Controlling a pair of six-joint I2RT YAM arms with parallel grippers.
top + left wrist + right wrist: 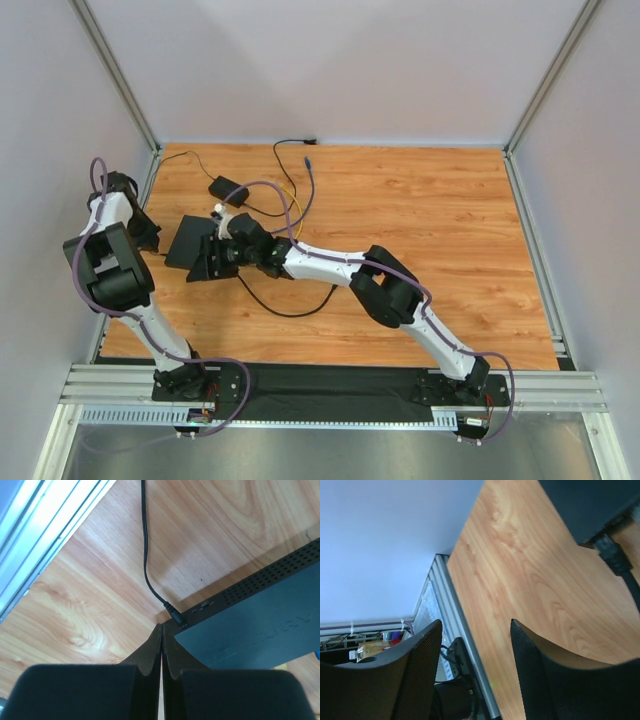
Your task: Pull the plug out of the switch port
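top view: the switch lies flat on the wooden table between the two arms. the left gripper is just beside one edge of it and the right gripper reaches over the opposite edge. a small power brick sits just beyond the right gripper, and a black cable loops back beside that arm. how the jaws stand cannot be told from here.

left wrist view: the left gripper is pressed closed on nothing, with only a thin slit between its fingers. the switch lies just ahead and to the right of the tips. a thin lead runs in from straight ahead and ends at the switch's near corner, right by the tips.

right wrist view: the right gripper is spread wide and empty above the bare table. the plug sits in the switch edge, ahead and to the right of the fingers, apart from them. a metal rail runs ahead on the left.
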